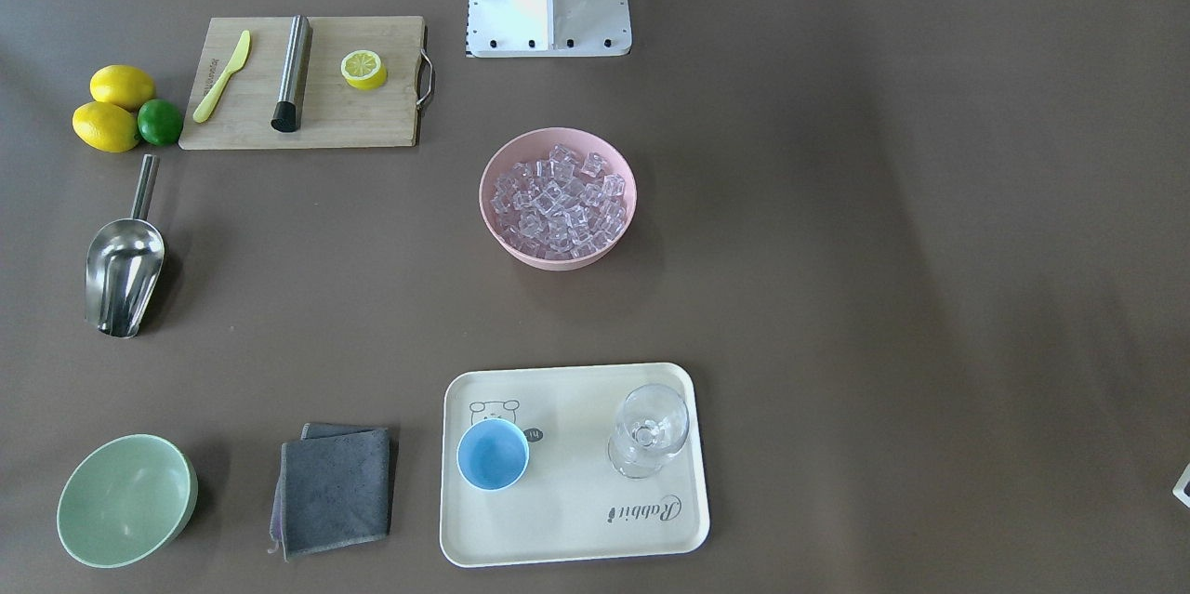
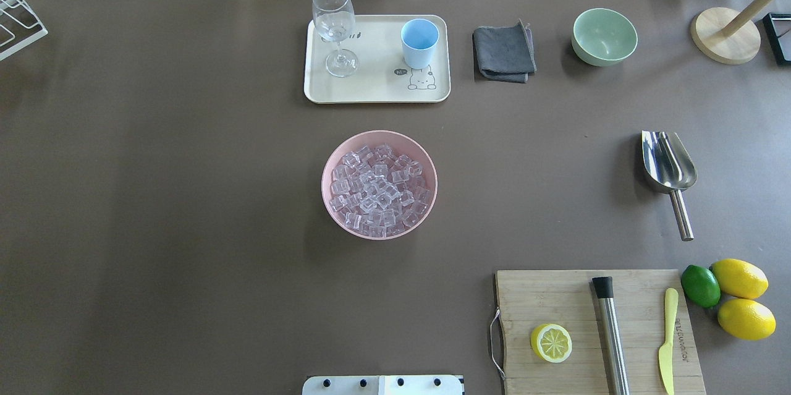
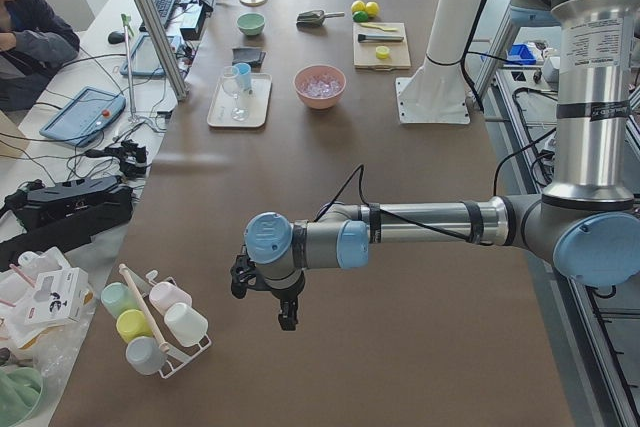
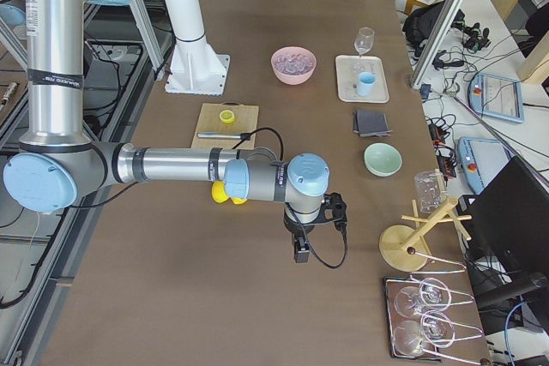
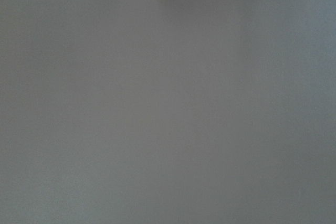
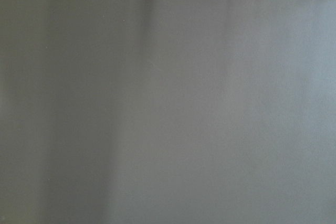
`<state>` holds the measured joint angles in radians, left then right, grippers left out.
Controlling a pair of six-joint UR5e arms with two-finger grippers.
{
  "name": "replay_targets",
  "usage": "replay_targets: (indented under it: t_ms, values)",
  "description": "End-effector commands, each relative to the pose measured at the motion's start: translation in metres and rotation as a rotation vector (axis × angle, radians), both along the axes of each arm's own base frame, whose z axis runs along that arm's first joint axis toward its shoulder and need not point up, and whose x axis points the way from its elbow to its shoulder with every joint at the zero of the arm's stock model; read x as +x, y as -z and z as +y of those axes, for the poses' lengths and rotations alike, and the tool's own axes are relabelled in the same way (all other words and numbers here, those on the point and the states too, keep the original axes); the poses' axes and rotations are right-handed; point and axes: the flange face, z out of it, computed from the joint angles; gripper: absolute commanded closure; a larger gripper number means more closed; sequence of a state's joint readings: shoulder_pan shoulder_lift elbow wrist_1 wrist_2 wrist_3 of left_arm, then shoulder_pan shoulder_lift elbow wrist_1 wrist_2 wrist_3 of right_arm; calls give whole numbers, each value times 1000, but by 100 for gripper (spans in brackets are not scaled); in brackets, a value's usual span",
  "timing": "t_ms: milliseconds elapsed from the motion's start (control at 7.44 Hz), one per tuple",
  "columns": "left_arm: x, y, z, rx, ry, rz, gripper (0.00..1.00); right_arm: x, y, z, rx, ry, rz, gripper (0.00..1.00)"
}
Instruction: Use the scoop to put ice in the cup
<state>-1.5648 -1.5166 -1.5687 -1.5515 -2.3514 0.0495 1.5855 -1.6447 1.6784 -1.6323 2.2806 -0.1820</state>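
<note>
The ice [image 1: 558,194] [image 2: 378,188] fills a pink bowl [image 1: 493,222] at the table's middle. The light-blue cup [image 1: 493,454] [image 2: 419,42] stands upright and empty on a cream tray [image 1: 576,520]. The silver scoop [image 1: 124,269] [image 2: 667,163] lies alone on the table on my right side, trough up. My left gripper [image 3: 285,312] hangs over bare table far from all of these and shows only in the exterior left view. My right gripper [image 4: 302,250] shows only in the exterior right view. I cannot tell whether either is open or shut. Both wrist views show only bare table.
A stemmed glass [image 2: 334,27] shares the tray. A grey cloth [image 2: 504,52] and pale green bowl [image 2: 604,36] lie beside it. A cutting board [image 2: 575,296] holds a lemon half, steel cylinder and yellow knife; lemons and a lime [image 2: 700,285] sit beside it.
</note>
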Motion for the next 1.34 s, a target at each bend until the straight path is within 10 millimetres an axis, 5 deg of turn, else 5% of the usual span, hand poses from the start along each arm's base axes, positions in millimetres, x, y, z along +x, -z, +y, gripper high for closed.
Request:
replay_targets:
  t_ms: [0,403,538,672,806,1210]
  values:
    - [0,-1,1,-1,0,0,2,1,2,-1,7,0,3,0]
    - [0,-1,3,0,-1,2,2,0,-1,-4,-10,-8,3,0]
    - [1,13,1,22,3,31,2,0,-8,-4,-24,-9,0,0]
    - [9,-5,7,-12,-10,47,2,-1,-8,-3,-21,-6,-4,0]
    - [10,-17,1,-17,-16,54,2,-1,-4,-4,-12,-6,-5,0]
    - [13,2,-6,45,-25,53,2,-26,17,-10,-29,-19,-34,0]
